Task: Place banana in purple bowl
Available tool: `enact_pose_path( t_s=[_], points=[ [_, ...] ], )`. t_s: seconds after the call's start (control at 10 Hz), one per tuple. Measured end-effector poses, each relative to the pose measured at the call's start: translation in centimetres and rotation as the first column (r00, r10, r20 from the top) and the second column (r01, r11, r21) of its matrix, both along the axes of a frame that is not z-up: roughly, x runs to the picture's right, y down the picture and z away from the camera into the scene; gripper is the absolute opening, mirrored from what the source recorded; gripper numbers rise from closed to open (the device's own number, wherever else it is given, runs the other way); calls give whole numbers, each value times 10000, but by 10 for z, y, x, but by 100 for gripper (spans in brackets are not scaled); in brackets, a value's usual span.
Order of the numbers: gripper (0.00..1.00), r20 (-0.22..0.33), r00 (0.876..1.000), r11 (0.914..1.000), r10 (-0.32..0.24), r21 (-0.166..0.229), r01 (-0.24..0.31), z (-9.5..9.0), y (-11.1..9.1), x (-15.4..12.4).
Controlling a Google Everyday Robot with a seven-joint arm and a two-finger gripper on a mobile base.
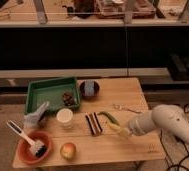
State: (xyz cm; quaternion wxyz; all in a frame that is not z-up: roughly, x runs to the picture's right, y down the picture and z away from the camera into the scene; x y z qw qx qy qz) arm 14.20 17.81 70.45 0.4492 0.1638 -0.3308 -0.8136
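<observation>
The tool (pixel 126 131) is over the front right part of the worktop (pixel 138 95), at the end of the white arm (pixel 168 122) that is reaching in from the right. The banana (pixel 115 129) is at the tool's tip, touching it (whether the tool is gripping it cannot be told). The purple bowl (pixel 83 92) is standing well apart at the worktop's rear, just beside the green tray (pixel 48 95), and is holding a pale blue item (pixel 90 87).

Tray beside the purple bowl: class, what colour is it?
Green tray, seen best in the camera view; the hand is at the banana.
</observation>
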Motion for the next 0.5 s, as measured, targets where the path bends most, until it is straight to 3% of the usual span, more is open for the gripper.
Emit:
enact_pose_path(
  t_s=[0.1, 0.3, 0.5],
  points=[
    [0, 123, 9986, 9987, 509, -97, -507, -5, -37, -8],
    [0, 330, 9936, 9941, 1082, -126, -1079, 2, -79, -26],
    [0, 731, 9755, 9782, 2076, -54, -2077, 22, -135, -65]
  ],
)
